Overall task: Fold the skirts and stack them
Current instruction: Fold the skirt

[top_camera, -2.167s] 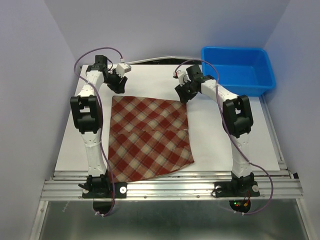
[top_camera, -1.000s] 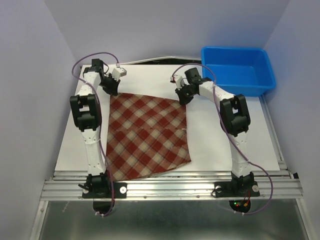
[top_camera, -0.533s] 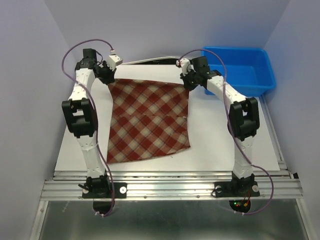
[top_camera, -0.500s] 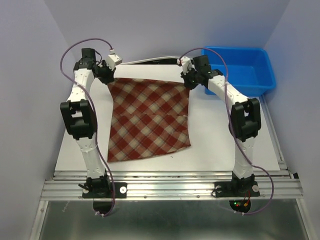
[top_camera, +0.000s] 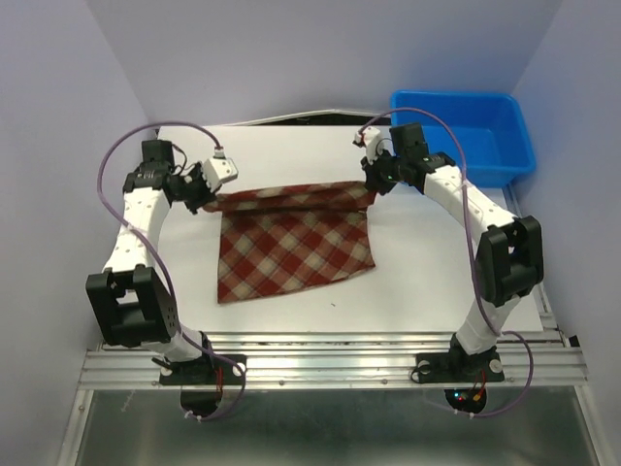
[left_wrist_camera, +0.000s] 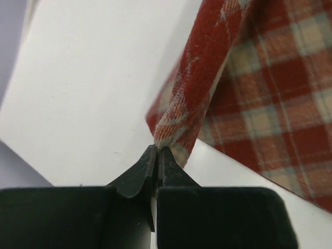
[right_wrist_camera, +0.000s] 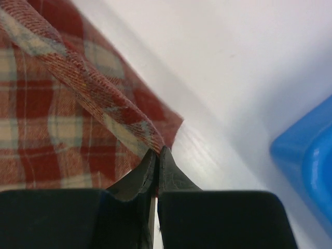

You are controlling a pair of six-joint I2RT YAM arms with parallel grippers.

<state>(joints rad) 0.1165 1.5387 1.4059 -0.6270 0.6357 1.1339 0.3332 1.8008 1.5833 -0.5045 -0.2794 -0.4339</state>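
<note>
One red, dark-red and cream plaid skirt (top_camera: 296, 248) lies on the white table, its far edge lifted and held taut as a band between both grippers. My left gripper (top_camera: 207, 197) is shut on the skirt's far left corner (left_wrist_camera: 174, 132), the cloth pinched at its tips (left_wrist_camera: 157, 150). My right gripper (top_camera: 373, 184) is shut on the far right corner (right_wrist_camera: 129, 122), cloth caught between its tips (right_wrist_camera: 157, 151). The lifted edge hangs over the part that still rests flat. The near hem lies on the table.
A blue plastic bin (top_camera: 464, 136) stands at the back right of the table, also at the right edge of the right wrist view as the bin (right_wrist_camera: 306, 155). The white table (top_camera: 427, 282) ends at a metal rail (top_camera: 330, 364) along the front.
Both grippers have lifted the skirt's far corners, so the far edge now hangs over the far part of the skirt. The visible flat part has shrunk.
</note>
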